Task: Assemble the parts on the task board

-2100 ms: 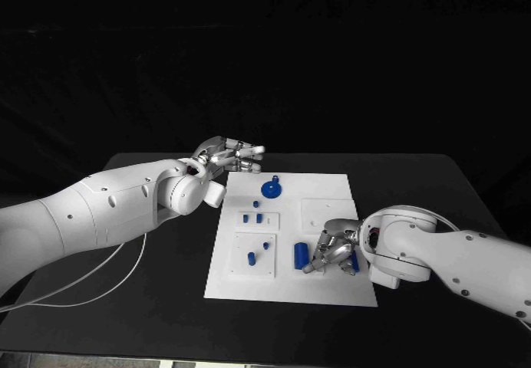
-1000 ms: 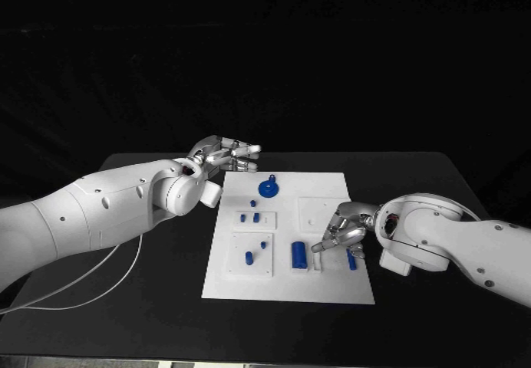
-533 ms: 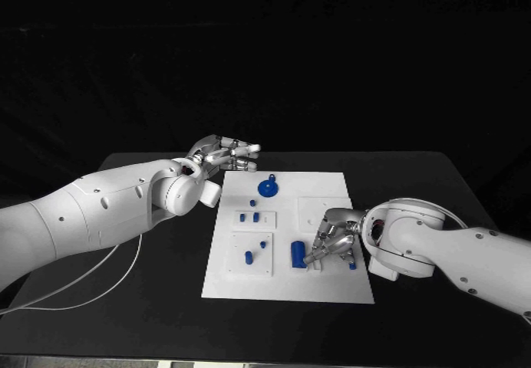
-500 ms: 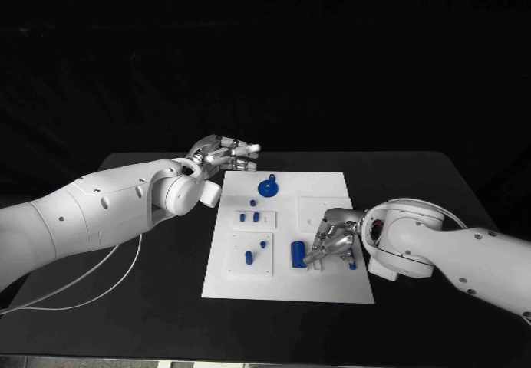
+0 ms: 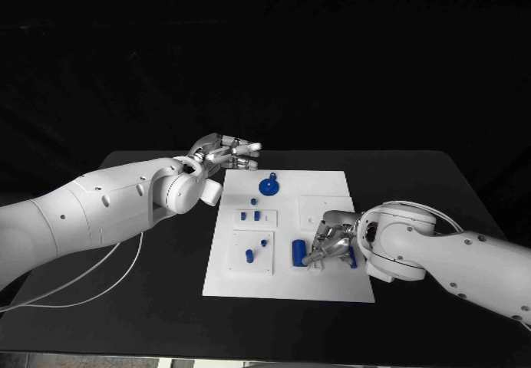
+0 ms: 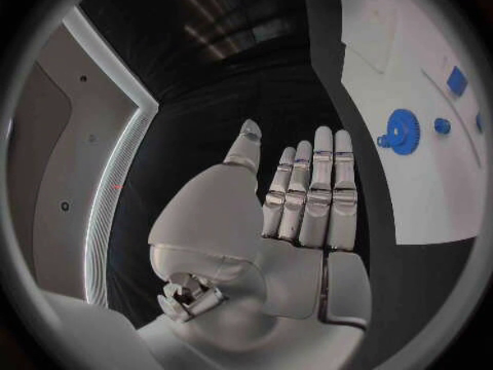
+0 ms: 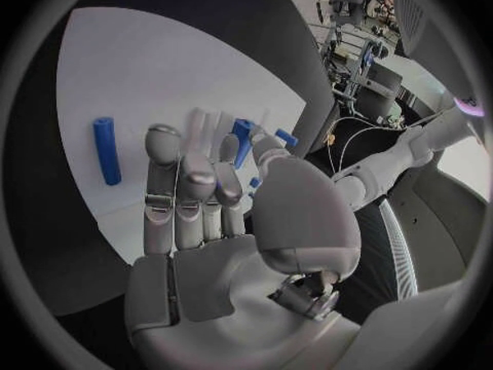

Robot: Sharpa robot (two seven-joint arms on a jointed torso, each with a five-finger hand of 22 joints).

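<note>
The white rectangular task board (image 5: 290, 230) lies mid-tabletop. A blue cylindrical part (image 5: 298, 253) lies flat near its near right edge, long axis running near to far. The right silver hand (image 5: 332, 245) hovers just beside it, fingers curled and close together, holding nothing; whether they touch the board is hidden. A second blue piece (image 5: 353, 262) is half covered. The left silver hand (image 5: 227, 153) hangs flat-fingered and empty off the board's far left corner, near a blue gear-shaped part (image 5: 269, 186).

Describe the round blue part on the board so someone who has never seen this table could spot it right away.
Find the white task board in the middle of the black table. Near its far end lies the round blue part, a disc with a small stub. The other blue pieces are thin pegs or cylinders.
</note>
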